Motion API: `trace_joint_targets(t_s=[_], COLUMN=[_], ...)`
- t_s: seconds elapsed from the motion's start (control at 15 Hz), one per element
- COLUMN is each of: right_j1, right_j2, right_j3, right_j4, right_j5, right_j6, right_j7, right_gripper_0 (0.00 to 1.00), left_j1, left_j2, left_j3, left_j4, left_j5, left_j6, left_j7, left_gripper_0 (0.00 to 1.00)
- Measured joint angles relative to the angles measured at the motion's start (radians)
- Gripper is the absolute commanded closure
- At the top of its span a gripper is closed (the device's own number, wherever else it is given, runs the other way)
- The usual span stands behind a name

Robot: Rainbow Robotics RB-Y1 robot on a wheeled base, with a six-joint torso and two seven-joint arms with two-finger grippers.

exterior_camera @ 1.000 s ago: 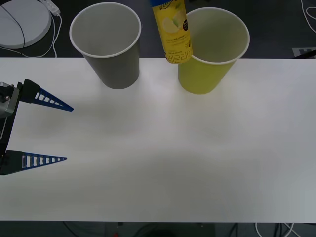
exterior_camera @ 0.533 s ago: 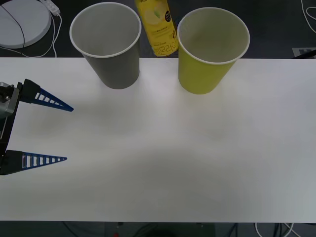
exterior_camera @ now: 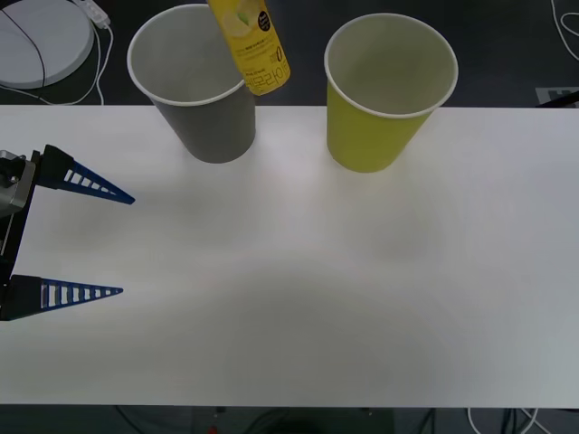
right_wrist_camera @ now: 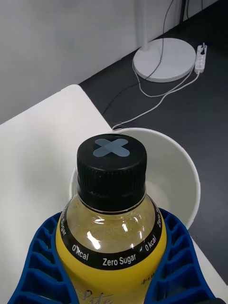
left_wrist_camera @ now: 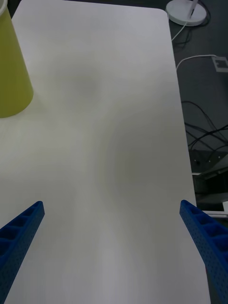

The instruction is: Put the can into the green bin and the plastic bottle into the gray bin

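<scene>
Hanging over the gray bin [exterior_camera: 194,77], the plastic bottle [exterior_camera: 250,45] sits tilted at the cup's three o'clock rim, its base not quite over the opening. The right gripper [right_wrist_camera: 111,266] has its blue fingers [right_wrist_camera: 40,256] pinching the bottle just below the shoulder, black cap up. To do this well I'd carry it toward nine o'clock until the base clears the rim, square it upright, then let go low. The green bin [exterior_camera: 389,86] stands at three o'clock of the gray one. The left gripper [exterior_camera: 86,240] waits spread wide at the white table's [exterior_camera: 317,289] nine o'clock edge.
</scene>
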Motion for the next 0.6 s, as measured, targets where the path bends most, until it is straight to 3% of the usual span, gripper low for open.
trace_joint_targets(t_s=[0.6], right_j1=[-0.147], right_j2=[0.186], right_j3=[0.086], right_j4=[0.291], right_j5=[-0.007], right_j6=[-0.008], right_j7=[0.000], right_gripper_0=[1.00], left_j1=[0.000], left_j2=[0.000], left_j3=[0.000], left_j4=[0.000], left_j5=[0.000], left_j6=[0.000], left_j7=[0.000], left_gripper_0=[0.00])
